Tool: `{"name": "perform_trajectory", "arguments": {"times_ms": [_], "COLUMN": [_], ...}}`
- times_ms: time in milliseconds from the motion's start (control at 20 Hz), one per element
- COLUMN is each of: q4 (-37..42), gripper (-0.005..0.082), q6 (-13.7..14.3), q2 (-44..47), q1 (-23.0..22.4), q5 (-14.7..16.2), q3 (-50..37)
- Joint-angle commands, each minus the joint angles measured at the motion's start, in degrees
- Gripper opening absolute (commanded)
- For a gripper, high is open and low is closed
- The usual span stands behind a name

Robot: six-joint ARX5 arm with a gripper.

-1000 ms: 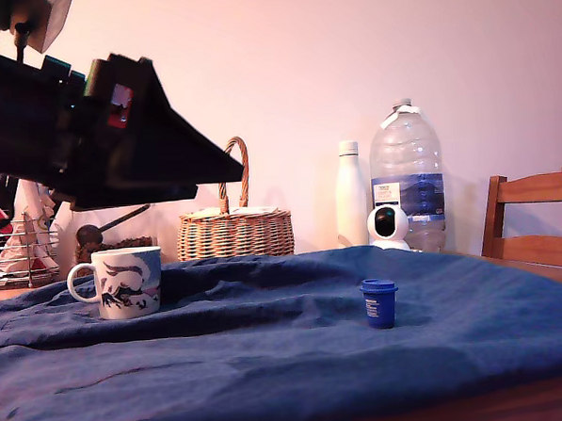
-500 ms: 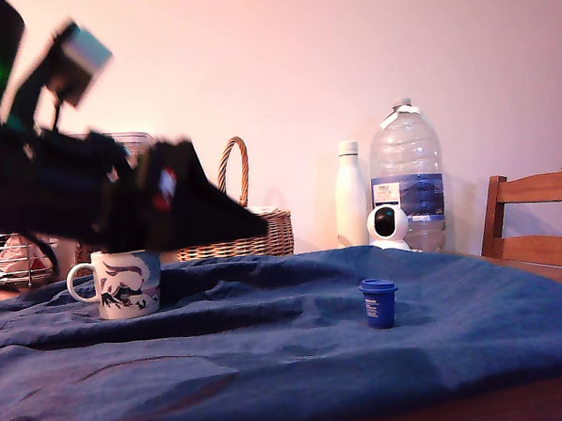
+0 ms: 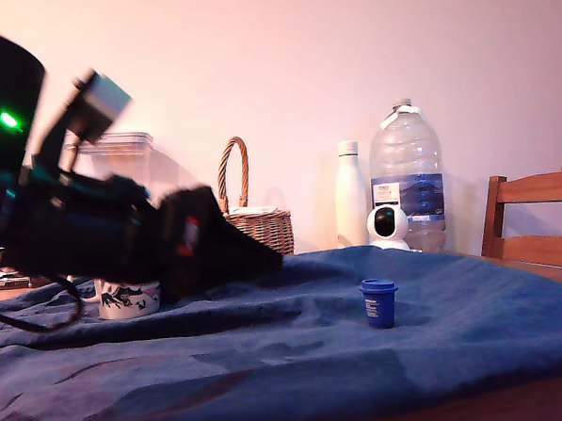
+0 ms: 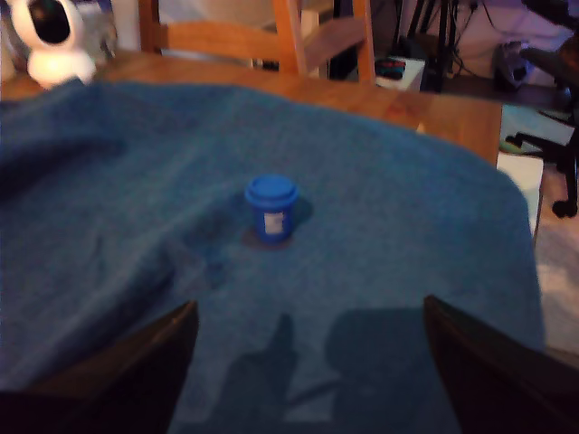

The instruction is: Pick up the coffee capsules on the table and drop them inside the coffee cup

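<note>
A dark blue coffee capsule [image 3: 379, 302] with a white label stands upright on the blue cloth of the table [image 3: 476, 337], toward the exterior view's right. The wrist view shows the same capsule [image 4: 270, 208] ahead of my gripper [image 4: 309, 312], whose black fingers [image 4: 136, 380] are spread wide with nothing between them. In the exterior view my gripper [image 3: 265, 258] hangs low over the cloth, its tip pointing right, well short of the capsule. The white coffee cup [image 3: 127, 299] sits behind the arm; only its lower part shows.
Along the back stand a wicker basket [image 3: 256, 229], a white bottle [image 3: 352, 193], a large water bottle [image 3: 407, 171], a small white camera [image 3: 388, 227] and a clear canister [image 3: 117, 148]. A wooden chair [image 3: 536, 221] is at the right. Bare table wood [image 4: 452, 108] shows beyond the cloth.
The arm has swung down and to the exterior view's right, from above the cup toward the capsule. It now covers the cup's upper part. The capsule has not moved.
</note>
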Motion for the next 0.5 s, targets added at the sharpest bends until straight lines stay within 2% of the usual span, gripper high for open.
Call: {"name": "perform_trajectory", "arguments": {"times_ms": [0,450], "q4": [1.0,0.9], "gripper": [0.0720,0.0720], "q6": [0.1,0.1], "q2": [2.5,12.2], "q1": [-0.8,-3.7], "q5": [0.4,0.5], "q3": [2.1,11.0]}}
